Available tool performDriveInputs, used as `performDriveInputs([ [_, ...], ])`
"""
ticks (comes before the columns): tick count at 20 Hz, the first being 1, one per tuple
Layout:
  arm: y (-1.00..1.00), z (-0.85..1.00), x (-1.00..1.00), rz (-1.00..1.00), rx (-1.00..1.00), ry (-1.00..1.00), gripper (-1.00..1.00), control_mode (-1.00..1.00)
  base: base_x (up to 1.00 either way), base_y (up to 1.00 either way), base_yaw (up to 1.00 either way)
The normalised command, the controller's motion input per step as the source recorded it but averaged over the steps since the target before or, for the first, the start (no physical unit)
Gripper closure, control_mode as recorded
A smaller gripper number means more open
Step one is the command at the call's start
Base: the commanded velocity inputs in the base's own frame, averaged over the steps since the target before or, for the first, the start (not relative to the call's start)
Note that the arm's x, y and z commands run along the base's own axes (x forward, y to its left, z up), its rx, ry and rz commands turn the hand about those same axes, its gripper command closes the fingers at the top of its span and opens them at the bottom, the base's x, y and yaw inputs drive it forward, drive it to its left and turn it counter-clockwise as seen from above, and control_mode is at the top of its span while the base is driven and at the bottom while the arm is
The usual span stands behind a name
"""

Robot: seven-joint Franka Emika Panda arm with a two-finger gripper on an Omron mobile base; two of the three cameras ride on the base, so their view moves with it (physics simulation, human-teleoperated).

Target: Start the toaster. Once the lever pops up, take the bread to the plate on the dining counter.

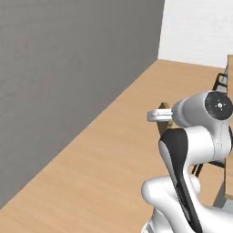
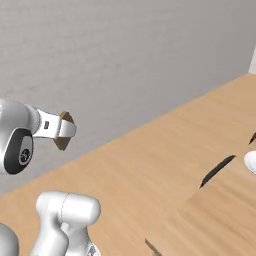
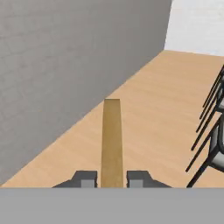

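A: What's the room like?
B: A grey wall (image 1: 68, 82) runs along a wood floor (image 1: 113, 154), with a white wall (image 1: 200, 27) at the far end, about 1 o'clock in the left base view.
A: And the gripper (image 3: 112, 178)?
B: It is clenched on the bread (image 3: 112, 140). In the hand view the slice stands edge-on between the two fingertips (image 3: 85, 178), running toward 12 o'clock. In the right base view the brown slice (image 2: 64, 131) sticks out of the hand at 9 o'clock, in mid-air, clear of the floor.
A: Anything of the counter?
B: A light-wood top (image 2: 220, 210) lies at 4 o'clock in the right base view, a white rim (image 2: 251, 161) at its 3 o'clock edge, too cut off to name.
A: Else?
B: Dark chair legs (image 3: 208, 127) at 3 o'clock in the hand view.
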Motion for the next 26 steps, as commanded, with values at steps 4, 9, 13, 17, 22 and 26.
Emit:
performDriveInputs([
  [4,0.0,0.0,0.0,0.0,0.0,0.0,1.0,1.0,0.27,0.07,-0.87],
  [9,0.0,0.0,0.0,0.0,0.0,0.0,1.0,1.0,0.85,0.59,-0.7],
  [13,0.0,0.0,0.0,0.0,0.0,0.0,1.0,1.0,1.0,1.0,-0.57],
  [17,0.0,0.0,0.0,0.0,0.0,0.0,1.0,1.0,0.79,0.74,-0.68],
  [22,0.0,0.0,0.0,0.0,0.0,0.0,1.0,1.0,0.62,0.59,-0.8],
  [26,0.0,0.0,0.0,0.0,0.0,0.0,1.0,1.0,0.54,0.53,-0.82],
])
